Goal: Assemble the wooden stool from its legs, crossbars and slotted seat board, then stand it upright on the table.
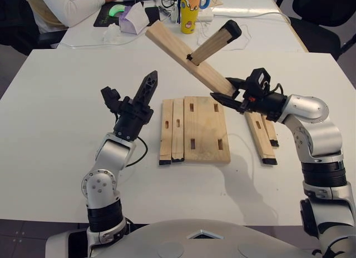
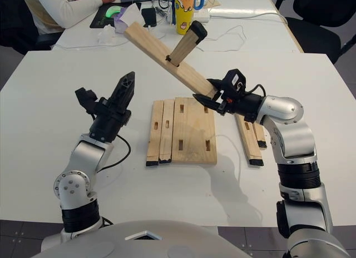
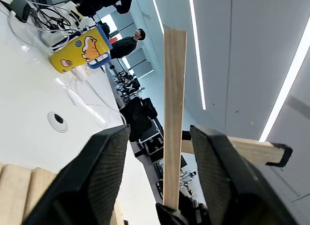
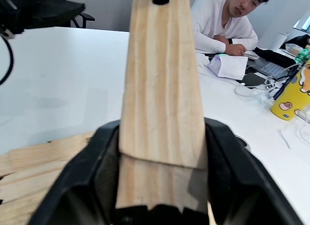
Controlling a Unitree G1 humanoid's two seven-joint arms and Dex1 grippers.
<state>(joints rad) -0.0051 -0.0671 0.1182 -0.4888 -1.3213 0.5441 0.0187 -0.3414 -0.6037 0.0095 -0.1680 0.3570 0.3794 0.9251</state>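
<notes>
One wide slotted wooden seat board (image 1: 206, 130) is lying flat at the middle of the white bench (image 1: 55, 102), showing four slots. Two narrow slotted wooden slats are lying just beside its left edge, the outer slat (image 1: 165, 141) and the inner slat (image 1: 178, 110) side by side, black ends pointing near. Two more wooden pieces with black ends are resting to the right of the board, a wider piece (image 1: 260, 138) and a thinner piece (image 1: 272, 134), partly under the right arm.

One long pale wooden bar (image 1: 179, 48) is hanging in the air, slanting up and away to the far left. One shorter black-capped wooden leg (image 1: 214, 44) is sticking out of it at an angle.

The right hand (image 1: 227, 95) is gripping the bar's lower end, fingers clamped on its two faces, above the board's far right corner.

The left hand (image 1: 147, 85) is hovering above the bench left of the slats, pointing up and far-right, its fingers parted and holding nothing.
</notes>
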